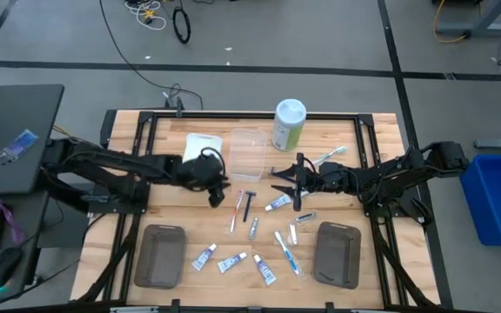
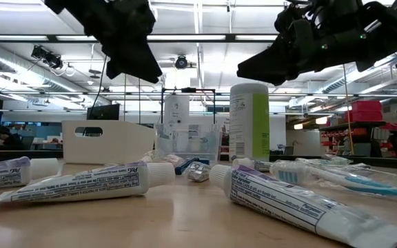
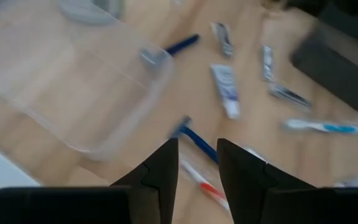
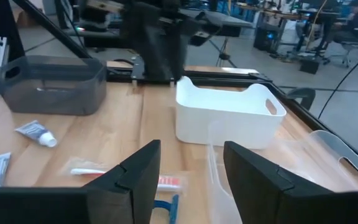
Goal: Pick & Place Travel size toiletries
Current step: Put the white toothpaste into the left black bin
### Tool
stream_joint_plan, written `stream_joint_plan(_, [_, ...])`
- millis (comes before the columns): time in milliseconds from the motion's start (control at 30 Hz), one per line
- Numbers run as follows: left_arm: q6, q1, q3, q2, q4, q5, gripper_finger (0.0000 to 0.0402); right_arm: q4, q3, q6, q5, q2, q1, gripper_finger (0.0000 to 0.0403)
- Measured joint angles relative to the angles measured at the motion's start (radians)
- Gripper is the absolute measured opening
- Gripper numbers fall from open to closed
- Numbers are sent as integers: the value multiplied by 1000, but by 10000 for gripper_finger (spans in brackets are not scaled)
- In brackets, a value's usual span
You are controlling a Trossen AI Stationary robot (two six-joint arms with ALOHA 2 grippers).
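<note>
Across the middle of the high view, both dark arms reach inward over the wooden counter [image 1: 381, 130] from opposite edges. At centre-left, the left arm stretches level from the left edge, and the left gripper [image 1: 217, 193] hangs just below the white tray [image 1: 200, 145] and left of the clear tray [image 1: 248, 149]. Its wrist view shows the fingers [image 3: 160, 177] parted by a narrow gap with nothing between them, above a dark blue razor [image 3: 194, 139] and a toothbrush [image 3: 202, 183]. At centre-right, the right arm comes in from the right edge, elbow bent, and the right gripper [image 1: 283, 181] sits right of the clear tray, below the green-and-white canister [image 1: 289, 124]. Its fingers [image 4: 135, 171] stand apart and empty, pointing towards the white tray.

Below the two grippers, the toiletries [image 1: 250, 235] lie scattered on the counter in the lower middle of the high view, between the two grey trays [image 1: 162, 255]: small white tubes with white caps, slim toothbrushes, a razor and small silvery tubes. One more toothbrush [image 1: 329, 156] lies right of the canister.
</note>
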Motion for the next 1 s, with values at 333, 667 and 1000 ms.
stream_joint_plan(333, [-125, -158, 0, 0, -2, -11, 119, 0, 0, 17, 0, 0, 0, 183])
stream_joint_plan(667, [-236, -304, 1, 69, 10, 3, 119, 11, 0, -23, 2, 0, -1, 181])
stream_joint_plan(1000, [-314, -373, 0, 252, -12, 160, 124, 48, 0, -106, 2, 0, -1, 177])
